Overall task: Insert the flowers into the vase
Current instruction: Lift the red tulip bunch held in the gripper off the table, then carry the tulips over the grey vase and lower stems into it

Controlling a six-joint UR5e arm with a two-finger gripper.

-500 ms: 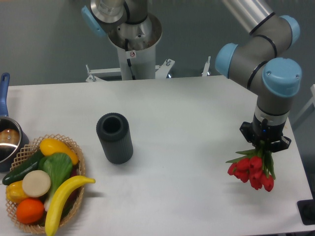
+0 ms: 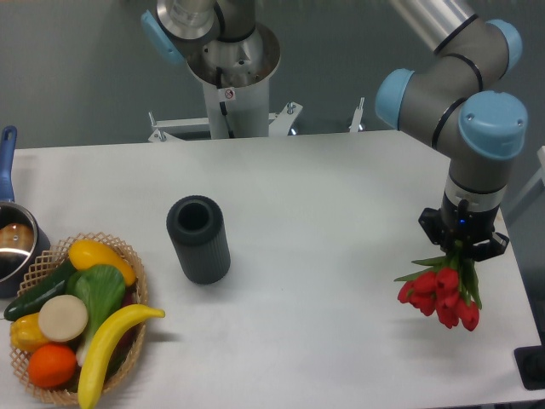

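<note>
Red tulip buds make up the flowers (image 2: 439,297), which hang head-down directly below the gripper (image 2: 462,248) at the right side of the white table (image 2: 341,196), close to its right edge. Their green stems run up between the black jaws, which are closed on them; the buds and leaves spread out beneath the jaw tips. Whether the lowest buds touch the tabletop cannot be told. The vase (image 2: 199,239), dark grey and ribbed, stands upright left of centre with its round mouth open upward, well apart from the flowers. At the near left corner sits a wicker basket (image 2: 130,341) of plastic fruit and vegetables, a yellow banana (image 2: 109,339) resting across its right rim. A steel pot (image 2: 14,247) with a blue handle stands at the left edge, just beyond the basket.
</note>
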